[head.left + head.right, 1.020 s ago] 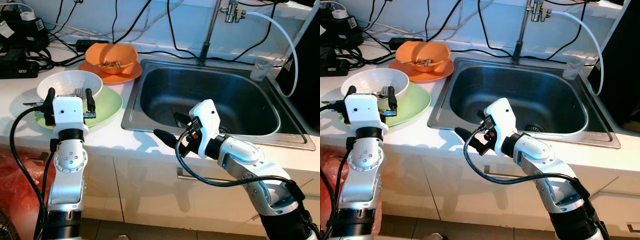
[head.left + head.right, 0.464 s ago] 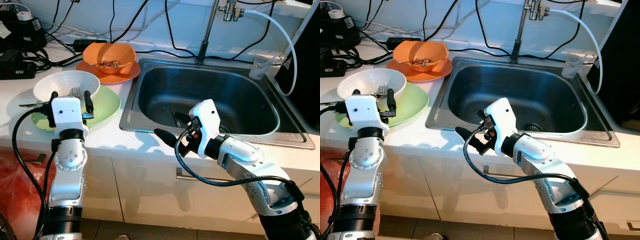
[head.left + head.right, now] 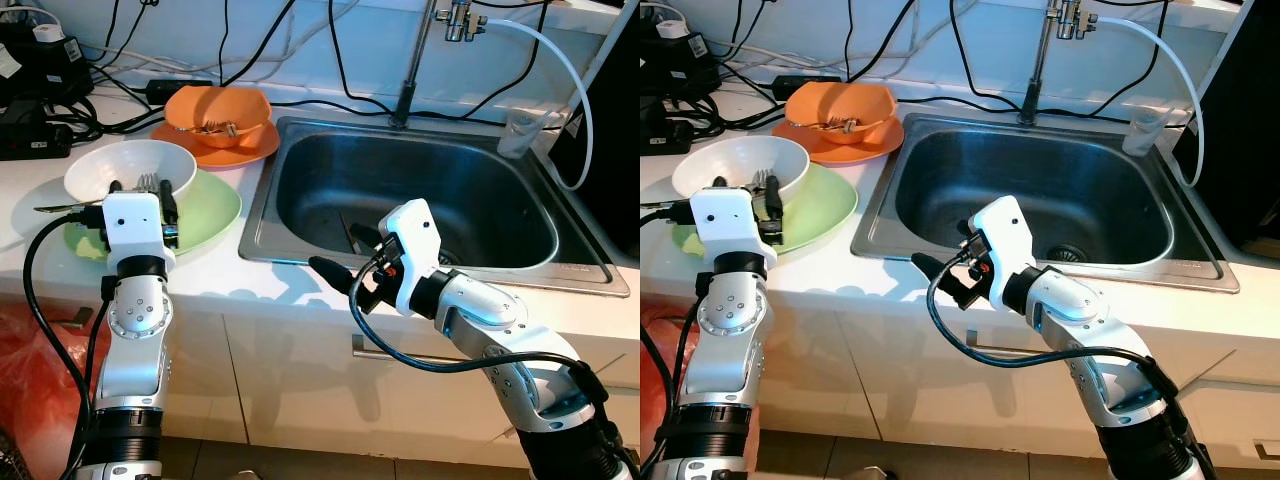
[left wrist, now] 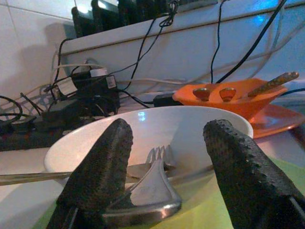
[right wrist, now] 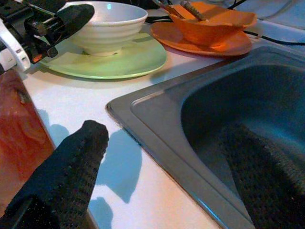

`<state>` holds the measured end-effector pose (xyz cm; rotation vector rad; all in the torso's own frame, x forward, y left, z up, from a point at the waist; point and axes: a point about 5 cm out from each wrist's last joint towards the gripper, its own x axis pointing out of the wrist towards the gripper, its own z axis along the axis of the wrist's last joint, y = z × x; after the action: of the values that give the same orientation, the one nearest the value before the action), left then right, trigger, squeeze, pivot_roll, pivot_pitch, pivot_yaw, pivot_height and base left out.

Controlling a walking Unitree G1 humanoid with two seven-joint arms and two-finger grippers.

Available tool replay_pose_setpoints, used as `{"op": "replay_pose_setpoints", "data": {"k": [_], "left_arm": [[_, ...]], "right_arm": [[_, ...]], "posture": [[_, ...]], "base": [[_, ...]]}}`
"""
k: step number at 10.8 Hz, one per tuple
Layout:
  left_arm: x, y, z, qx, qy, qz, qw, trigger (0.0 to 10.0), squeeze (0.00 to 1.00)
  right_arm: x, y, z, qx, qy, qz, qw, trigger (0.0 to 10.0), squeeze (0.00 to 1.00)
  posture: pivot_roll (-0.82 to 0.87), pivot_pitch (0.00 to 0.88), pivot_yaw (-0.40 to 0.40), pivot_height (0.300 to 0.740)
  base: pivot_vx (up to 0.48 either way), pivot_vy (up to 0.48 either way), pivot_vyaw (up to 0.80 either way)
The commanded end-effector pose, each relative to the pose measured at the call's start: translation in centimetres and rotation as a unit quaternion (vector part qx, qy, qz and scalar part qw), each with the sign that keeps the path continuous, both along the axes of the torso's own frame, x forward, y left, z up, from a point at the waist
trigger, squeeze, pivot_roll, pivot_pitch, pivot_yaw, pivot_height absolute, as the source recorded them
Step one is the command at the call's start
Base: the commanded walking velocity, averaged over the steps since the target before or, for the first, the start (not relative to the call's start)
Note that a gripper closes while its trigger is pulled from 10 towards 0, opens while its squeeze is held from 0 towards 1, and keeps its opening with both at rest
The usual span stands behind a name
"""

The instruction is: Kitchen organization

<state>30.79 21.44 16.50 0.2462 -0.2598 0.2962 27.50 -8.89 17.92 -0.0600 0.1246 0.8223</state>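
Left claw (image 3: pixel 139 195): lower left of the head view, fingers (image 4: pixel 100 167) spread wide, one each side of a fork (image 4: pixel 143 191) at the near rim of the white bowl; apparently lined up to pinch it, nothing gripped yet.
Right claw (image 3: pixel 340 255): centre of frame, spread and empty, hovering over the front lip of the sink (image 3: pixel 300 255); judged to be waiting where dishes would be handed in.
White bowl (image 3: pixel 130 167): one, left of frame, sitting on the green plate (image 3: pixel 215 205), cutlery lying inside.
Orange bowl (image 3: pixel 222 110): one, upper left, on an orange plate (image 3: pixel 250 148), utensils resting in it.
Plates: two, each under a bowl, stacked as used place settings.
Sink: one, a thin utensil in the basin, right of the dishes, likely destination.
Table (image 3: pixel 200 275): white, carries dishes and cables.
Tap (image 3: pixel 455 20): one, top of frame.
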Motion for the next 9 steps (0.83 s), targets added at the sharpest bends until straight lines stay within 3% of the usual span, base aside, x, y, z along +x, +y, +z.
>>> {"op": "replay_pose_setpoints", "data": {"k": [1, 9], "left_arm": [[0.24, -0.33, 0.08, 0.001, -0.001, -0.008, 1.0, 0.0, 0.0], [0.51, -0.69, 0.33, 0.007, -0.009, -0.016, 1.0, 0.0, 0.0]], "right_arm": [[0.15, -0.44, 0.26, 0.002, -0.01, -0.012, 1.0, 10.0, 0.0], [0.28, -0.45, 0.21, -0.001, -0.013, -0.013, 1.0, 10.0, 0.0]], "posture": [[0.04, 0.0, -0.017, 0.74], [0.04, 0.0, -0.017, 0.74]], "base": [[0.0, 0.0, 0.0], [0.0, 0.0, 0.0]]}}
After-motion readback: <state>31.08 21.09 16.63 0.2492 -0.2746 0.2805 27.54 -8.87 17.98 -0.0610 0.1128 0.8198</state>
